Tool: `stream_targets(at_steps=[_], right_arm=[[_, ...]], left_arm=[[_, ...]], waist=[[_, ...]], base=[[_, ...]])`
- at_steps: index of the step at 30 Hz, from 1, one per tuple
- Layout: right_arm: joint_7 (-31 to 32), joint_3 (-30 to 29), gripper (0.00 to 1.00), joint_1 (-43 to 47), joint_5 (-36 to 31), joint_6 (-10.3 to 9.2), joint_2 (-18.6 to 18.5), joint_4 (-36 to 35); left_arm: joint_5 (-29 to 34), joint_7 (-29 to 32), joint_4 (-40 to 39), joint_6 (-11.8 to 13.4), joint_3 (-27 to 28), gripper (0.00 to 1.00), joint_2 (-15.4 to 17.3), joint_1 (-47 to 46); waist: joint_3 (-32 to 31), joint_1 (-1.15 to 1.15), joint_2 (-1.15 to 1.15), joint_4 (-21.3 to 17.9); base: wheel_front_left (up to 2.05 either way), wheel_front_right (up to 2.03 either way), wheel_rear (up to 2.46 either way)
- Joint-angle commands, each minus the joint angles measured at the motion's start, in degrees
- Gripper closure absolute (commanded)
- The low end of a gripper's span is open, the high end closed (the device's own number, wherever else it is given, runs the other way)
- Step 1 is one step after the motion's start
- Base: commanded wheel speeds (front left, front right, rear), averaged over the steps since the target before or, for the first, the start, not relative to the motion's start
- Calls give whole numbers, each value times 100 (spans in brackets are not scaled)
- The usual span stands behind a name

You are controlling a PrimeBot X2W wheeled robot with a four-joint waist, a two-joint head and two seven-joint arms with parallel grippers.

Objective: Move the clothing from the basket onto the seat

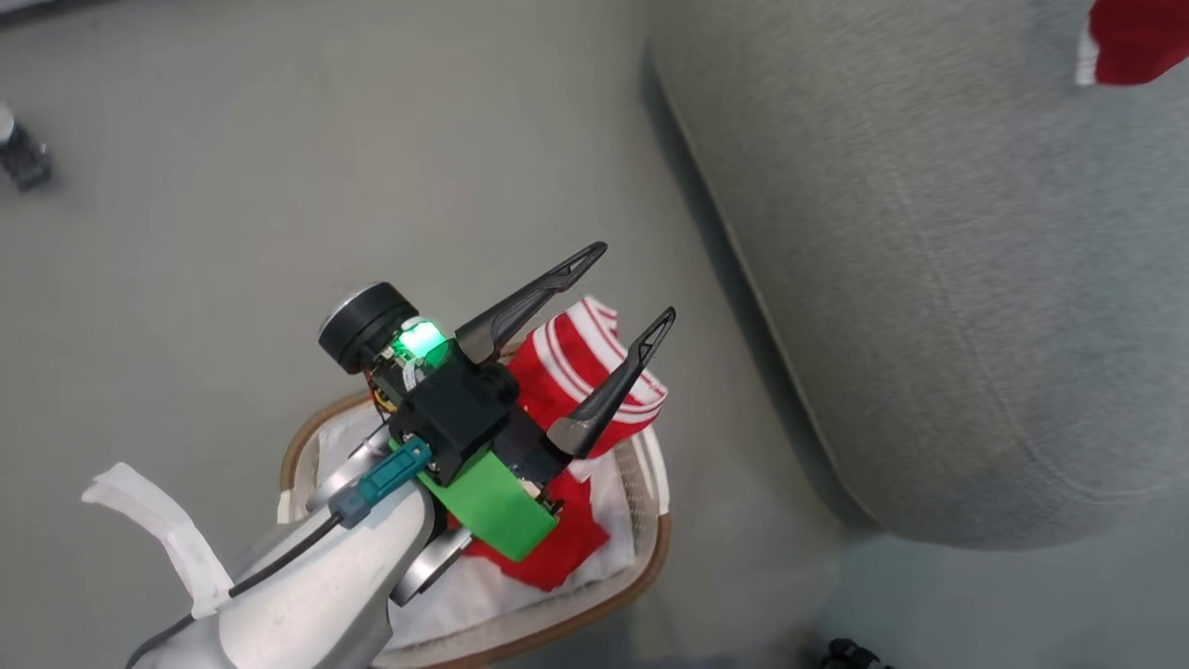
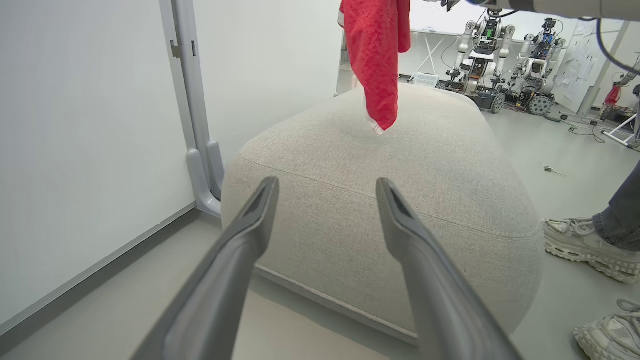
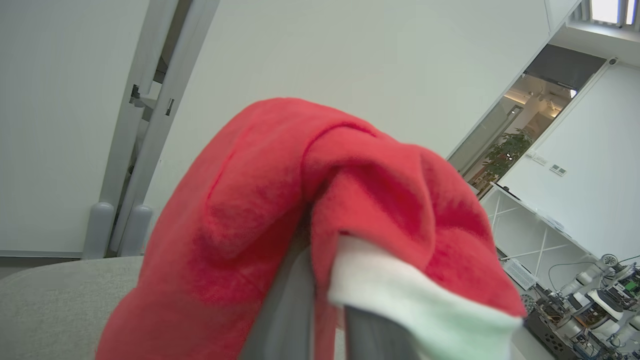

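Note:
One red garment with white stripes (image 1: pixel 581 367) lies in the cream basket (image 1: pixel 641 567), partly hidden under my left gripper (image 1: pixel 636 283), which hovers above it with its fingers spread wide and nothing between them. My right gripper (image 3: pixel 325 320) is shut on a second red garment (image 3: pixel 300 200) that drapes over its fingers. That garment (image 2: pixel 377 55) hangs above the grey seat (image 2: pixel 400 200), and a corner of it (image 1: pixel 1138 37) shows at the head view's top right, over the seat (image 1: pixel 929 279).
A person's pale sneakers (image 2: pixel 585 247) stand on the floor to the right of the seat. A white wall panel with a grey post (image 2: pixel 192 100) runs behind it. Other robots (image 2: pixel 482 50) stand at the far end of the room.

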Motion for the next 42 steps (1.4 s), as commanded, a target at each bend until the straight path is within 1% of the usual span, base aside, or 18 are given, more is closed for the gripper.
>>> stream_targets(at_steps=[1,4,7,8,9,10,14,17,19,21,26,31,34,39,42], right_arm=[[45,-206,100,-82,-148,-8,21,35],[95,-755,100,-112,-460,-8,149,53],[167,-1341,100,99,-793,-9,305,101],[191,-1581,90,183,-915,-9,386,97],[143,-1789,58,234,-969,-9,487,75],[79,-1990,0,317,-1057,-8,609,54],[-197,-2490,0,757,-1309,-9,927,35],[-324,-2652,0,977,-1353,-9,1100,65],[-369,-2614,0,1202,-1427,-8,1195,130],[-391,-2598,0,1384,-1324,-9,1252,116],[-397,-2079,0,2040,-862,-8,1455,-312],[-400,-1366,0,2667,-310,-8,1493,-658],[-400,-915,0,3029,56,-9,1520,-911],[-400,-248,0,3430,598,-8,1428,-1147],[-401,114,0,3638,944,-8,1497,-1261]], left_arm=[[66,5,-82,-2,10,0,60,-145],[34,5,-183,-2,11,0,117,-194],[6,5,-198,-2,25,0,152,-203],[5,5,-189,-2,24,0,166,-207],[4,5,-179,-2,21,0,176,-214],[-12,5,-160,-2,1,0,186,-218],[-21,5,-88,-2,-23,0,234,-211],[-69,5,-5,-2,37,0,211,-142],[-73,5,63,-2,97,0,197,-69],[-82,5,139,-2,150,0,167,15],[-135,5,354,-2,397,0,20,266],[-152,5,564,-2,726,0,-134,594],[-108,5,692,-2,926,0,-223,817],[-3,5,915,-2,1384,0,-391,1160],[84,5,1083,-2,1708,0,-491,1385]], waist=[[945,-1,0,868],[1101,-1,0,920],[1199,-1,0,918],[1215,-1,0,908],[1228,-1,0,898],[1236,-1,0,881],[1123,-1,0,767],[961,-1,0,692],[810,-1,0,638],[640,-1,0,585],[157,-1,0,495],[-338,-1,0,478],[-643,-1,0,519],[-1030,-1,0,662],[-1261,-1,0,778]], base=[[0,0,0],[0,0,0],[0,0,0],[0,0,0],[0,0,0],[0,0,0],[0,0,0],[0,0,0],[0,0,0],[0,0,0],[0,0,0],[0,0,0],[0,0,0],[0,0,0],[0,0,0]])
